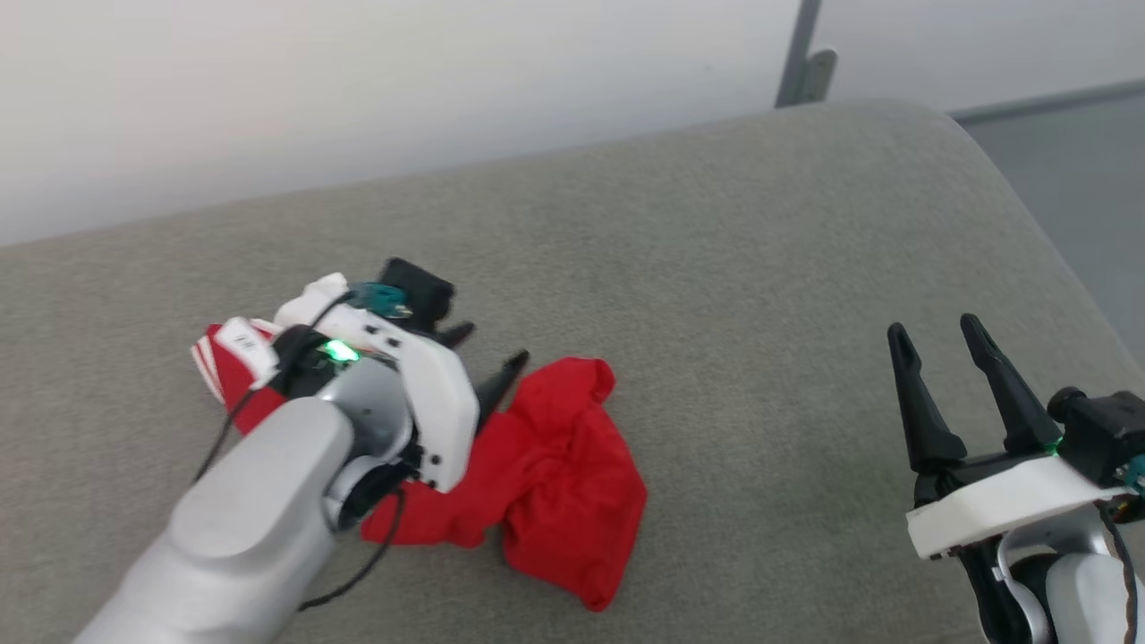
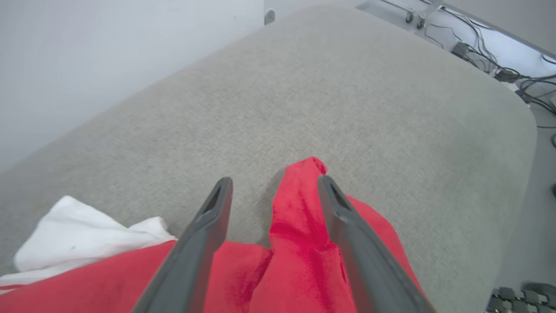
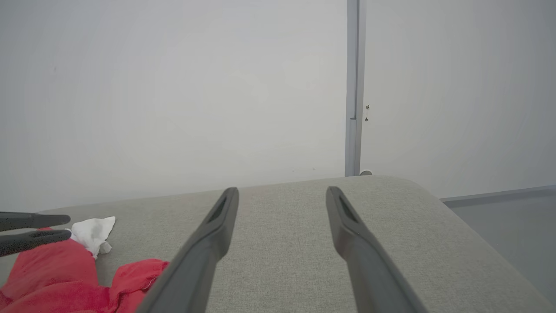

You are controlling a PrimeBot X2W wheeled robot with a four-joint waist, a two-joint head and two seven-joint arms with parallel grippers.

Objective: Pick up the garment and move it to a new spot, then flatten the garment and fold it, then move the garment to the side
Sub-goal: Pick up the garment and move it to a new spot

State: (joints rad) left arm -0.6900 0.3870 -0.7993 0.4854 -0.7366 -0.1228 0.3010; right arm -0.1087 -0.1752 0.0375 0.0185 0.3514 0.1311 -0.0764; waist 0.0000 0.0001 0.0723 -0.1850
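red garment crumpled on a grey cushion, both grippers spread

a wide grey fabric cushion point(image 1: 760, 268) lies in front of the robot, with a pale wall point(image 3: 173, 108) behind it. the garment point(image 1: 555, 465), a bright red soft shirt, lies bunched in a loose heap on the cushion's left half. part of it is hidden under the left arm. a bit of red-and-white striped trim point(image 1: 210, 362) shows at the heap's far left edge.

the left gripper point(image 1: 492, 344) is low over the garment, its two dark fingers spread apart and pinching nothing. in the left wrist view a raised fold of red cloth stands up between the fingers, closer to the right-hand one. whether it touches that finger cannot be told. a white sleeve end point(image 2: 78, 234) lies on the cushion to the left of the fingers, joined to the red cloth.

the right gripper point(image 1: 934, 329) is well apart from the garment, at the lower right over bare cushion, its fingers spread wide and empty. in its wrist view the fingers point toward the wall and a grey upright post point(image 3: 352, 87), and the red heap sits at the lower left.

beyond the cushion's far corner, dark cables point(image 2: 499, 65) run along the floor.
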